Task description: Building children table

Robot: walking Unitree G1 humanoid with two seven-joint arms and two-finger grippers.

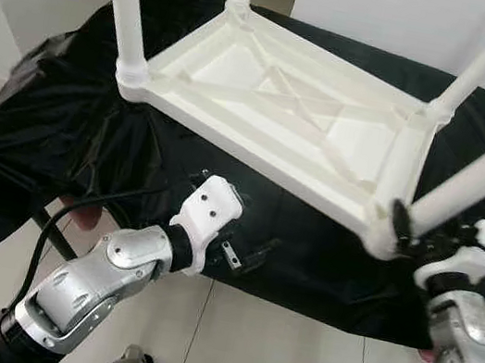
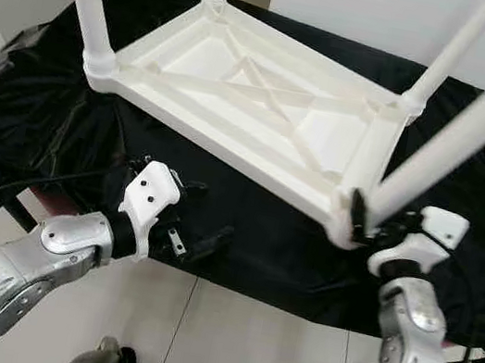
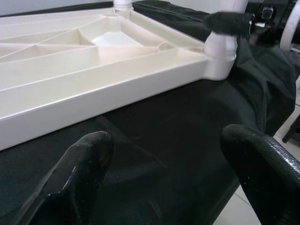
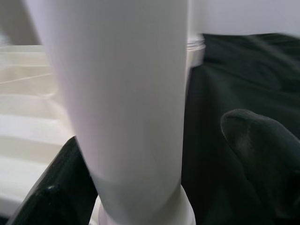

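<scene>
White kids' table lies upside down on black-draped bench, legs up. Right end effector at base of near-right leg, fingers either side w/ a gap, not clamped. Left end effector released, over cloth near table's front edge

One white tabletop, four legs, one black cloth.

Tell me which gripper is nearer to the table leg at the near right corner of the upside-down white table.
Right. The right gripper is at the base of that table leg, fingers on either side of it. The left gripper hangs open over the black cloth, off the near left.
</scene>
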